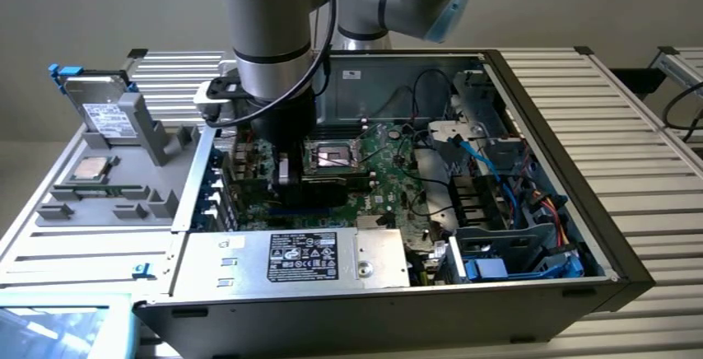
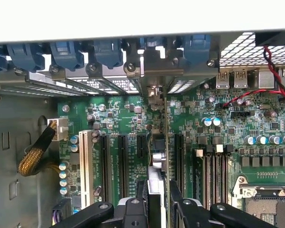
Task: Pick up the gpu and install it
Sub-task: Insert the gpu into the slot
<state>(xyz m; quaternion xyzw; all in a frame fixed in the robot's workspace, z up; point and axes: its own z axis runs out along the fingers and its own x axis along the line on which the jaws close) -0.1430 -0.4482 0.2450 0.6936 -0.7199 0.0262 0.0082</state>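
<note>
Gripper (image 2: pixel 157 202): closed on the gpu (image 2: pixel 156 159), one black finger (image 2: pixel 141 194) on each face of the card.

Gpu: seen edge-on in the wrist view and standing upright between the fingers. Its silver bracket end is close against the rear wall of the case, below the row of blue clips (image 2: pixel 66 52). The card stands over the black expansion slots (image 2: pixel 122 161) of the motherboard (image 2: pixel 228 128), between two of them. Whether its lower edge sits in a slot cannot be told.

Nearby: a white slot (image 2: pixel 84 161) lies beyond the black ones, with a yellow braided cable (image 2: pixel 35 152) just past it. A red and black twisted wire (image 2: pixel 275 71) crosses the board on the other side.

Exterior view: the arm reaches down into the open computer case (image 1: pixel 549 293), just beside the processor socket (image 1: pixel 332 157). The power supply (image 1: pixel 302 256) with its label lies at the case's near edge. Outside the case, at the exterior view's left, a grey tray (image 1: pixel 66 202) holds a hard drive (image 1: pixel 107 116) standing upright.
</note>
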